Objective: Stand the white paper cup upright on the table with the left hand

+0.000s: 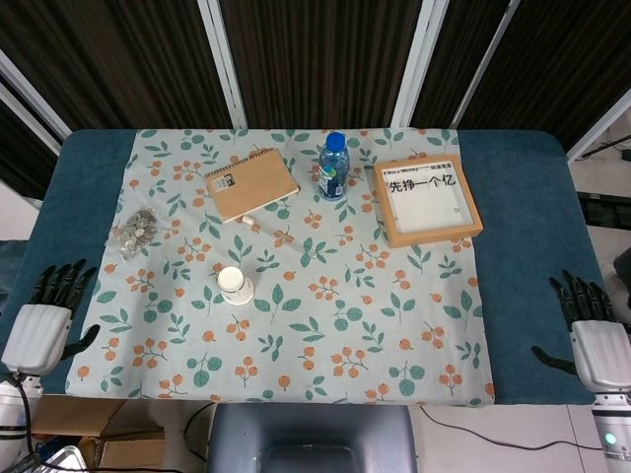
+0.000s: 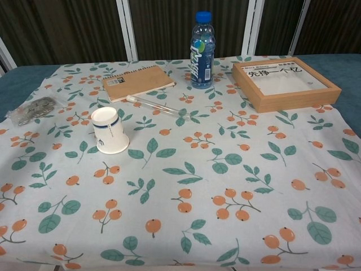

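The white paper cup [image 1: 235, 285] [image 2: 109, 131], with a thin blue ring near its narrow end, sits mouth-down on the flowered cloth [image 1: 394, 325], left of centre. My left hand [image 1: 44, 320] hovers at the table's front left corner, well to the left of the cup, fingers apart and holding nothing. At the front right edge, my right hand [image 1: 592, 335] is likewise spread and empty. Only the head view shows the hands.
Behind the cup lie a brown spiral notebook [image 1: 251, 183], a clear thin tube [image 2: 155, 105] and a bag of coins [image 1: 134, 231]. A blue-capped water bottle [image 1: 333, 167] stands at the back centre, a wooden picture frame [image 1: 428, 200] to its right.
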